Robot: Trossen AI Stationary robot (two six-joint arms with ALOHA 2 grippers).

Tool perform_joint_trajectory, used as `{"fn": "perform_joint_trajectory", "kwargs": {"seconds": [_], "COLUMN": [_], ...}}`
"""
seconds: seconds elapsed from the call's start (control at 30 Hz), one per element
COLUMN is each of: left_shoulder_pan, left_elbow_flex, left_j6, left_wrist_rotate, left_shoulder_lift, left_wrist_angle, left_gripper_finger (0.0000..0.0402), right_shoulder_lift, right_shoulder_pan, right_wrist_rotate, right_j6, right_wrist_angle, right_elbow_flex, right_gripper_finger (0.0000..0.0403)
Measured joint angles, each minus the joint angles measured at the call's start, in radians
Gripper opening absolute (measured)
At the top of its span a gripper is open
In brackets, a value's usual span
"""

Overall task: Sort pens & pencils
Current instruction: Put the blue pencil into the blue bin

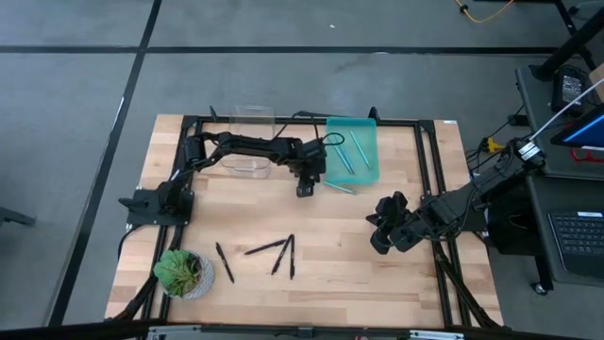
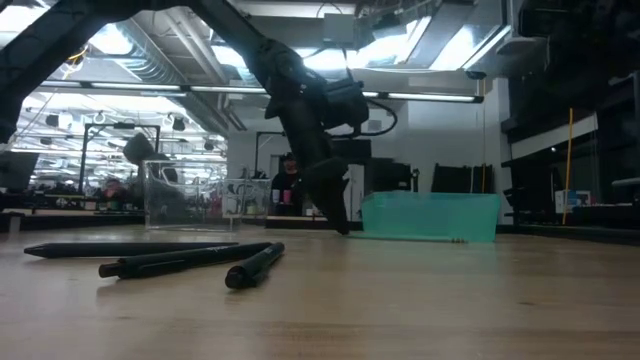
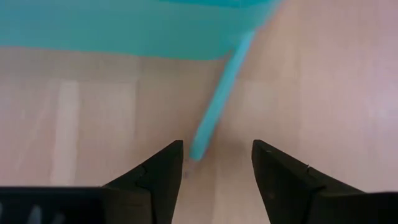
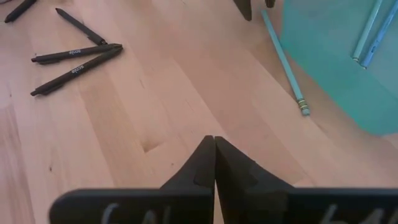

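The left gripper (image 1: pixel 306 189) hangs low over the pale wooden desk (image 1: pixel 359 264), just off the 7 o'clock corner of the shallow translucent teal plastic tray (image 1: pixel 368 127). Its fingers (image 3: pixel 158 180) are spread apart, straddling the near tip of a thin light-blue stick (image 3: pixel 219 102) that lies flat on the desk, its far end clear of the tray's edge. The stance looks like a lineup for a pinch: fingers either side, nothing gripped yet.

Three more light-blue sticks (image 1: pixel 352 151) already lie inside the tray, so the tray seems to be the bin for that colour, and the loose one (image 1: pixel 340 188) is the last of them outside it. A clear square plastic container (image 1: pixel 251 142) stands at the tray's 9 o'clock, apparently empty, probably meant for the dark ones.

Four thin black sticks (image 1: pixel 274 253) lie toward the desk's 6 o'clock: three fanned close together, and one (image 1: pixel 224 263) off at their 9 o'clock, near a small potted green plant (image 1: pixel 181 272).

The right gripper (image 1: pixel 380 238) waits over the desk's 4 o'clock region, fingers pressed together on nothing, angled toward the middle.
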Motion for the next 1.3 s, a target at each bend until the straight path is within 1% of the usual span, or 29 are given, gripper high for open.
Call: {"fn": "perform_joint_trajectory", "kwargs": {"seconds": [0.17,0.33,0.43,0.57,0.83,0.93,1.17,1.3], "left_shoulder_pan": [-0.048,-0.113,-0.151,-0.175,-0.196,-0.200,-0.194,-0.194], "left_elbow_flex": [0.000,0.001,0.001,0.001,0.001,0.001,0.001,0.001], "left_j6": [0.001,0.002,-0.002,-0.008,0.022,0.025,0.077,0.083], "left_wrist_rotate": [0.019,0.002,-0.038,-0.100,-0.128,-0.151,-0.107,-0.100], "left_shoulder_lift": [0.000,0.000,0.000,-0.002,-0.002,-0.002,-0.002,-0.002], "left_wrist_angle": [-0.044,-0.061,-0.059,-0.059,-0.057,-0.057,-0.070,-0.082], "left_gripper_finger": [0.0187,0.0187,0.0185,0.0184,0.0181,0.0170,0.0129,0.0100], "right_shoulder_lift": [0.000,0.000,0.000,0.000,0.000,0.000,0.000,0.000], "right_shoulder_pan": [0.000,0.000,0.000,0.000,0.000,0.000,0.000,0.000], "right_wrist_rotate": [0.000,-0.014,-0.019,-0.027,-0.033,-0.048,-0.055,-0.060], "right_j6": [-0.001,-0.001,0.000,0.000,0.000,0.000,0.000,0.000], "right_wrist_angle": [0.003,0.003,0.004,0.013,0.012,0.012,0.018,0.018], "right_elbow_flex": [0.000,0.000,0.000,0.000,0.000,0.000,0.000,0.000], "right_gripper_finger": [0.0006,0.0006,0.0006,0.0006,0.0006,0.0006,0.0006,0.0006]}}
